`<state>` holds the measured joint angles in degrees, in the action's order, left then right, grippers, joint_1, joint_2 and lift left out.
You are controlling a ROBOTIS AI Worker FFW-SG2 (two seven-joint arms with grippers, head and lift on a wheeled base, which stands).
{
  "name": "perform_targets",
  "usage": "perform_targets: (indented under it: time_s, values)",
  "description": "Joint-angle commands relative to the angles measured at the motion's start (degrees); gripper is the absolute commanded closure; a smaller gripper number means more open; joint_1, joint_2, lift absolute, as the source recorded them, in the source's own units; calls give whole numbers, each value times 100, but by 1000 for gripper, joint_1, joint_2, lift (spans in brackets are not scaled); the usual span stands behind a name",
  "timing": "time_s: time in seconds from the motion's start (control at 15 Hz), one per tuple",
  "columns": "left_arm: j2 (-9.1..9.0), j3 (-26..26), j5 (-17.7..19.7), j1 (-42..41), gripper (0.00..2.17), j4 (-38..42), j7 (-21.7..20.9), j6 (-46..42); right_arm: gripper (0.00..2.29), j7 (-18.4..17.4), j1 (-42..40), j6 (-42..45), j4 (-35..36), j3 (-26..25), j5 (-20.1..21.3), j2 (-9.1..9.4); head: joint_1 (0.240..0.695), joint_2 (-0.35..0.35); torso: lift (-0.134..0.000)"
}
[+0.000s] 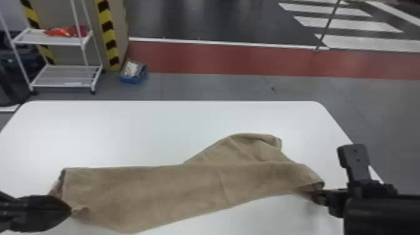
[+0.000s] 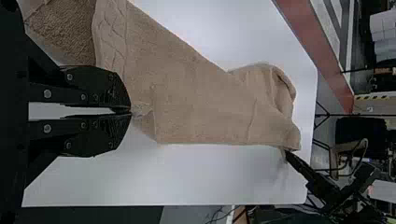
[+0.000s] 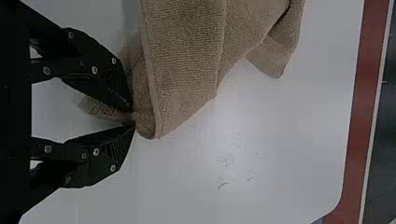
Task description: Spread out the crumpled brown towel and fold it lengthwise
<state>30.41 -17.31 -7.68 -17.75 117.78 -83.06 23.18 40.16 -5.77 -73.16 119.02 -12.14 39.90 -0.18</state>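
Note:
Between both grippers the brown towel (image 1: 162, 187) stretches across the table's near part, with a bunched flap (image 1: 250, 145) lying behind its right half. My left gripper (image 1: 70, 212) is shut on the towel's near left corner; in the left wrist view the tips of the left gripper (image 2: 130, 111) meet on a small pinch of the towel (image 2: 201, 102). At the towel's right end is my right gripper (image 1: 323, 198). The right wrist view has the right gripper (image 3: 134, 119) closing on the towel's edge (image 3: 182, 60), a bit of cloth poking back between its fingers.
The white table (image 1: 125, 131) extends behind the towel to its far edge. On the floor beyond stand a white shelf rack (image 1: 59, 76) at the left and a blue bin (image 1: 133, 73) beside a striped pillar (image 1: 107, 34).

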Motion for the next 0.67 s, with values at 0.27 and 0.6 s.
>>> perform_targets:
  time_s: [0.27, 0.6]
  values:
    - [27, -71, 48, 0, 1052, -71, 9, -177, 1595, 141, 6, 288, 139, -60, 545, 23, 695, -146, -128]
    - [71, -308, 285, 176, 1052, -211, 18, -370, 1595, 501, -188, 851, 649, -51, 1582, 23, 695, -170, -128]
